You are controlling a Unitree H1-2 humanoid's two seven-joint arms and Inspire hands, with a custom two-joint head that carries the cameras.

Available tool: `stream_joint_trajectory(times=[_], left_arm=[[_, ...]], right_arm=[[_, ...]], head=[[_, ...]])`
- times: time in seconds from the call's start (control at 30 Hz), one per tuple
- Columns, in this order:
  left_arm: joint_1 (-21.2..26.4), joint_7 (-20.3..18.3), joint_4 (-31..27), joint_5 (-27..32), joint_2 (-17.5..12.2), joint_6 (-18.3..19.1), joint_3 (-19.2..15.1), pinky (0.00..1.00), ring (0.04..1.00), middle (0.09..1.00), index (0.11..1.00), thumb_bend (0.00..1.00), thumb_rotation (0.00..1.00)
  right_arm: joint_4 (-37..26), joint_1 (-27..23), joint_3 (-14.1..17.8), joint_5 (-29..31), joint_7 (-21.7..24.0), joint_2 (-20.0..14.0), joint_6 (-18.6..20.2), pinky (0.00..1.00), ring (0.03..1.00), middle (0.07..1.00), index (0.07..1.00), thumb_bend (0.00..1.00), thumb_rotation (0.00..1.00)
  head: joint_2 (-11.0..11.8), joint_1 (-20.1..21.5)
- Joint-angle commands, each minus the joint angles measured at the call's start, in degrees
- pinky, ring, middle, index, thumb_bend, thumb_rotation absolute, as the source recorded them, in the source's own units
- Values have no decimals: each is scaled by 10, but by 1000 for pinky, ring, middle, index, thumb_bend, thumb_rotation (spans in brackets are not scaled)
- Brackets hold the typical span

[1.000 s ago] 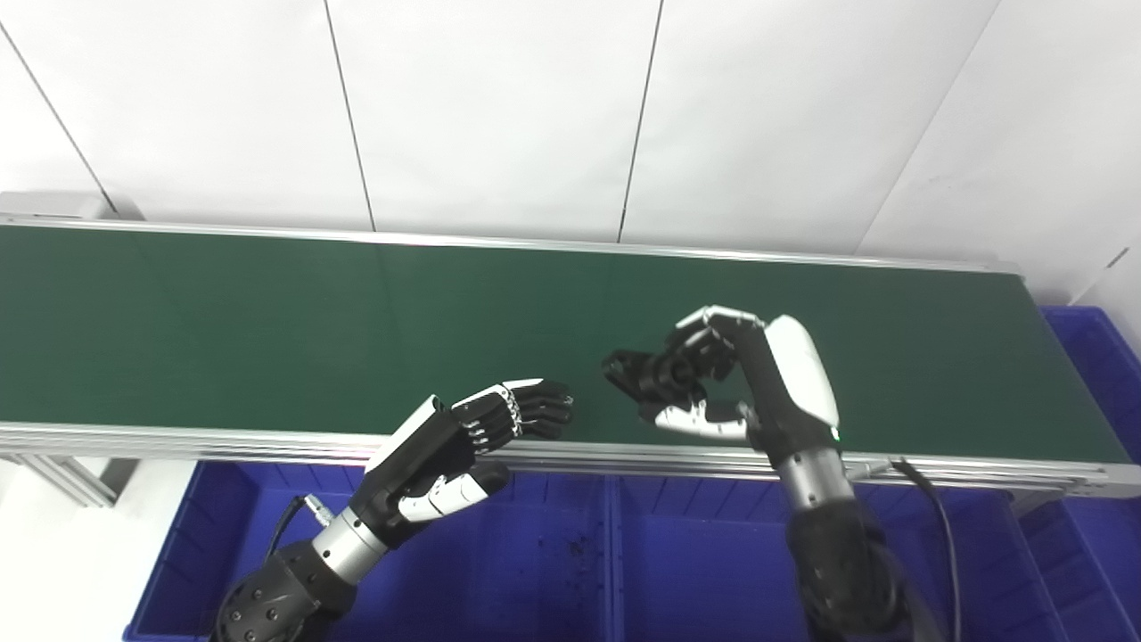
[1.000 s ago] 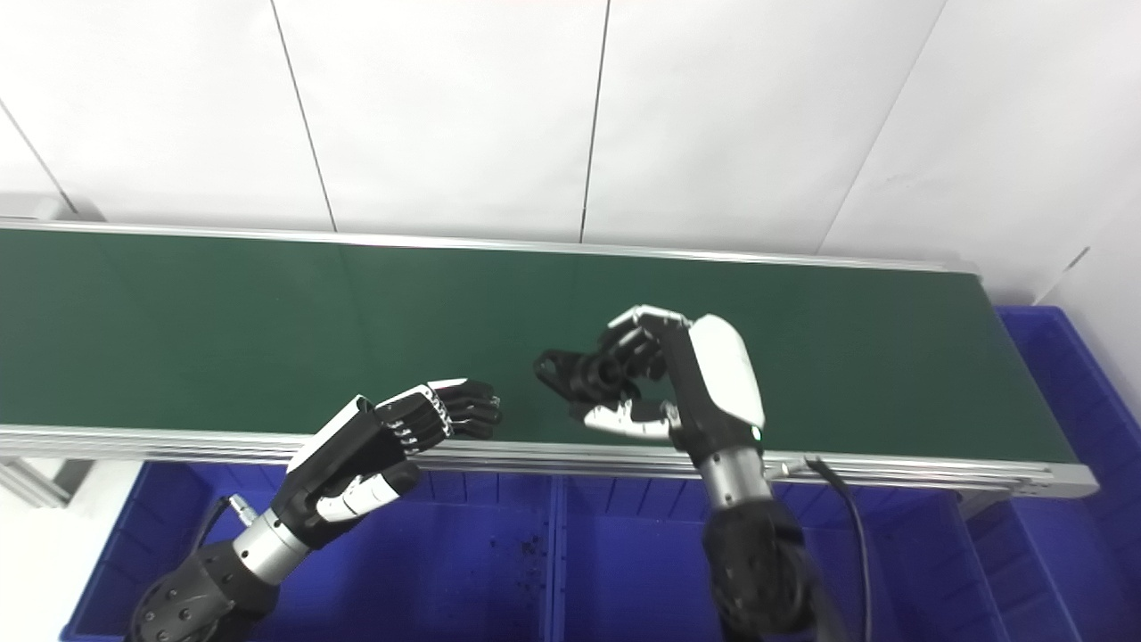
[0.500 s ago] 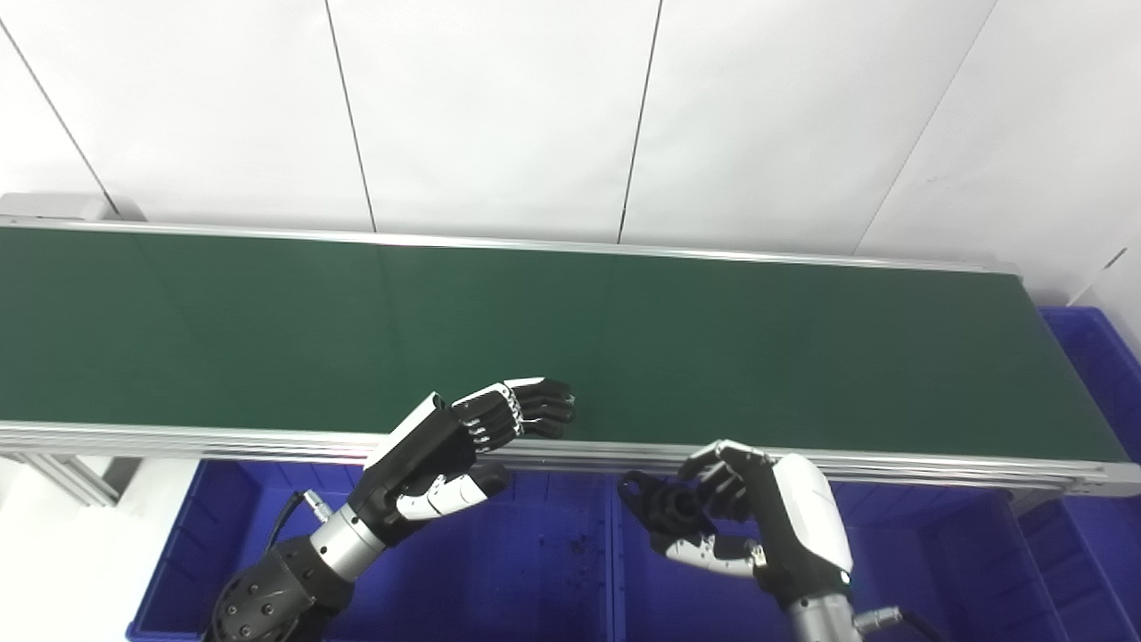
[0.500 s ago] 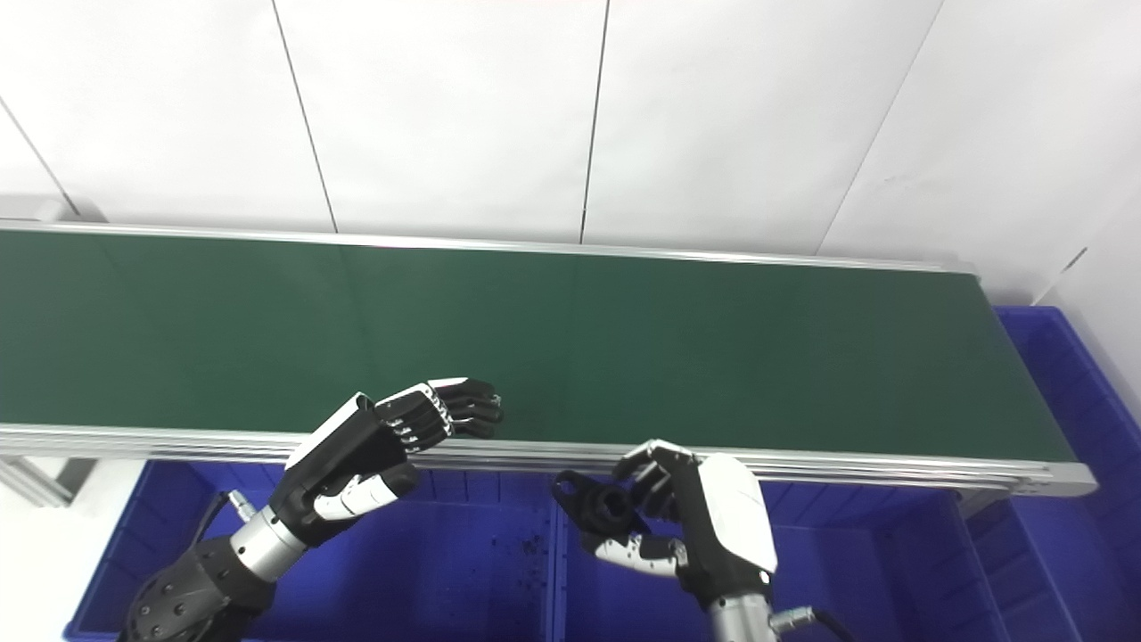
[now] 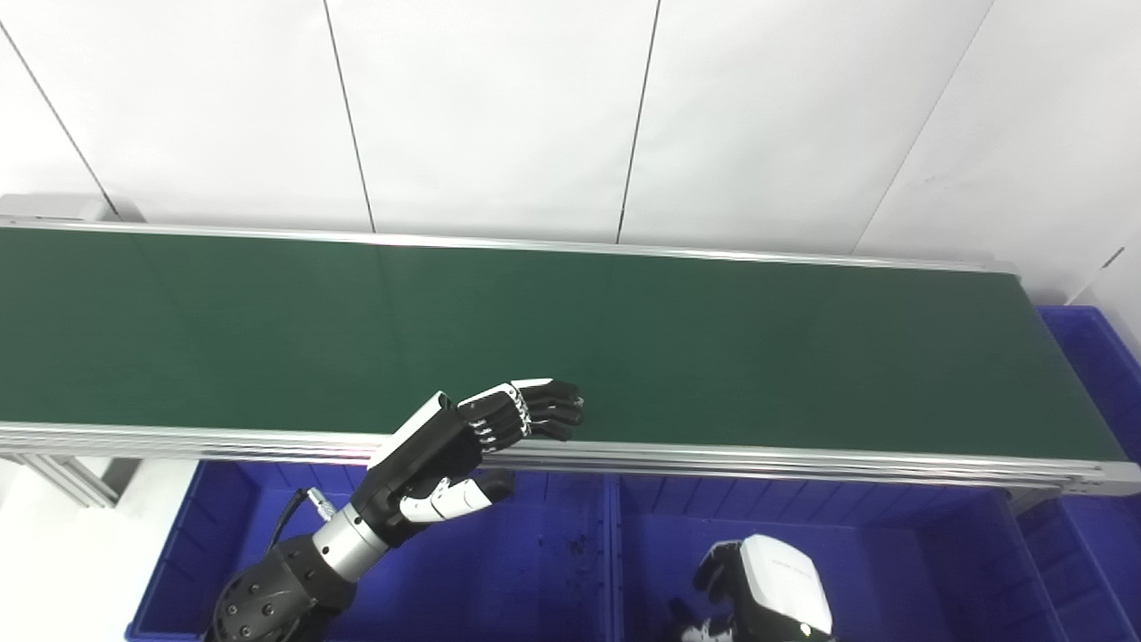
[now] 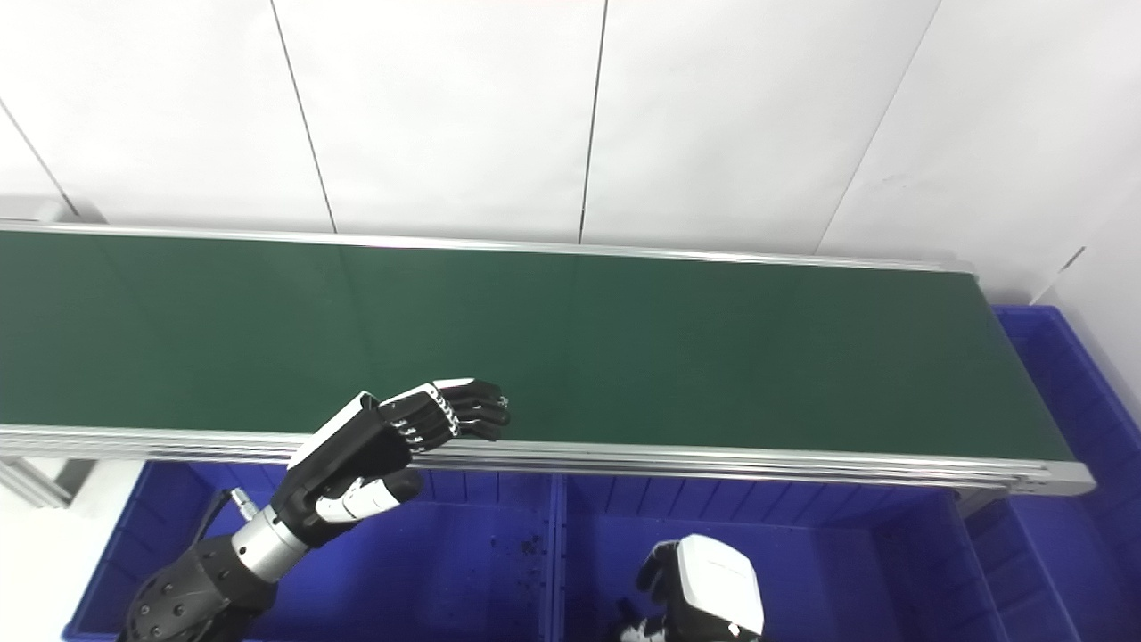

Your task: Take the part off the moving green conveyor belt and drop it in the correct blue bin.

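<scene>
The green conveyor belt [image 5: 713, 357] runs across the picture with no part on it. My right hand [image 5: 768, 596] is low at the picture's bottom edge, inside the middle blue bin [image 5: 900, 571]. Only its white back and curled dark fingers show; the black part is not clearly visible and whatever is in its grasp is hidden. It also shows in the right eye view [image 6: 704, 590]. My left hand [image 5: 472, 435] is open and empty, its fingers hovering over the belt's front rail [image 5: 267, 439].
A second blue bin [image 5: 535, 571] lies under my left hand, split from the middle one by a wall [image 5: 611, 553]. Another blue bin [image 5: 1101, 366] stands past the belt's right end. A white panelled wall is behind the belt.
My right hand carried the black part off the belt, over the front rail and down into the middle bin, and has now sunk to the picture's bottom edge. The left hand barely moved.
</scene>
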State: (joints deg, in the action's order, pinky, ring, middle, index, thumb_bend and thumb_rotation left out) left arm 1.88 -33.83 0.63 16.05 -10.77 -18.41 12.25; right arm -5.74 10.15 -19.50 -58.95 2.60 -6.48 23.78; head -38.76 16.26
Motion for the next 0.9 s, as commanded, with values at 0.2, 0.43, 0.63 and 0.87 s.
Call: stream_joint_trajectory(times=[0.2,0.43,0.63,0.87], left_arm=[[12,-3,16,10,3,-9,-2,768,809,831,824,358,641],[15,4,44,-19,1,-29,-2,767,812,829,820,365,679],[17,8,63,-44,-1,-43,-2,768,825,841,829,385,698],[28,4,62,-78,-13,-27,9,790,861,883,870,428,752]], right_arm=[[-106,42,11,98,-117,-1,-138,696,719,709,693,690,362],[-139,71,29,218,-135,-3,-247,660,724,758,755,501,446],[-121,76,28,250,-156,-3,-339,683,753,802,797,482,768],[-119,69,34,271,-150,5,-380,725,796,838,831,447,932]], head=[[-1,3],[-2,5],[-5,7],[-67,11]])
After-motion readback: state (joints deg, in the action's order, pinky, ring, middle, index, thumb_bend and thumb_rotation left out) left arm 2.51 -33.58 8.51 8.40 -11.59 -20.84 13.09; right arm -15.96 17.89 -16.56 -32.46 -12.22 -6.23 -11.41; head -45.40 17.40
